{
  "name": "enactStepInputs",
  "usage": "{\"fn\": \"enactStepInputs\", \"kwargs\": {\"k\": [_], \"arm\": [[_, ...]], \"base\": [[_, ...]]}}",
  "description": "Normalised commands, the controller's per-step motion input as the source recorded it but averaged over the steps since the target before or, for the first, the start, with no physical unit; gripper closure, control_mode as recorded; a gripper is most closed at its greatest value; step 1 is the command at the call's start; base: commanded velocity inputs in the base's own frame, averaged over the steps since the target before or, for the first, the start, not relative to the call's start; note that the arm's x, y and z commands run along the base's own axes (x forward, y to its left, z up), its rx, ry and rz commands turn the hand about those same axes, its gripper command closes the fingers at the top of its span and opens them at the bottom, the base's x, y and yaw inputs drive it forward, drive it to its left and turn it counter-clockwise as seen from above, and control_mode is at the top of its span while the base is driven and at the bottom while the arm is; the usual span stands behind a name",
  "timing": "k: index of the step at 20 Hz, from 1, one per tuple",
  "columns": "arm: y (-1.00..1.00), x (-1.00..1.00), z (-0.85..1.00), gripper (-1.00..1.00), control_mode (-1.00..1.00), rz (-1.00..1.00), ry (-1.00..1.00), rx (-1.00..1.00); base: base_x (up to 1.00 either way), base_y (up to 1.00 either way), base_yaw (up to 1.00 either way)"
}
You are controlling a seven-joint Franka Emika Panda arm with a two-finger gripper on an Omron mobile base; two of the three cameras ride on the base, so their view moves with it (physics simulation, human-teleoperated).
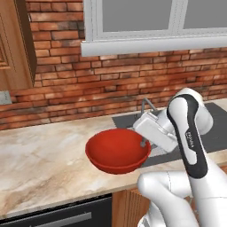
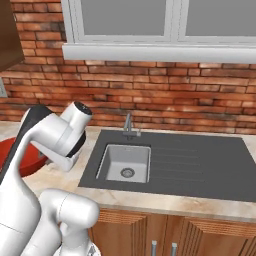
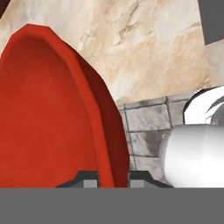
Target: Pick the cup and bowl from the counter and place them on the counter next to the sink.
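The table [image 1: 40, 155] is a beige marbled stone slab running along the red brick wall [image 1: 88, 84], over brown wooden cabinets [image 2: 200, 232]. Set into it is the sink [image 2: 125, 162], a light grey basin with a ribbed drainboard to its right and a slim grey faucet [image 2: 128, 125] at the back edge. A strip of bare stone lies between the sink's front edge and the cabinet fronts.
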Motion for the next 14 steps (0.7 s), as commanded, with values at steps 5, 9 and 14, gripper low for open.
{"fn": "enactStepInputs", "kwargs": {"k": [5, 9, 14], "arm": [[0.23, 0.64, -0.27, 1.00, -1.00, -0.01, 0.00, 0.00], [0.22, 0.57, -0.33, 1.00, -1.00, -0.01, 0.00, 0.00], [0.13, 0.38, -0.30, 1.00, -1.00, 0.00, 0.00, 0.00]], "base": [[0.00, 0.00, 0.00], [0.00, 0.00, 0.00], [0.00, 0.00, 0.00]]}}
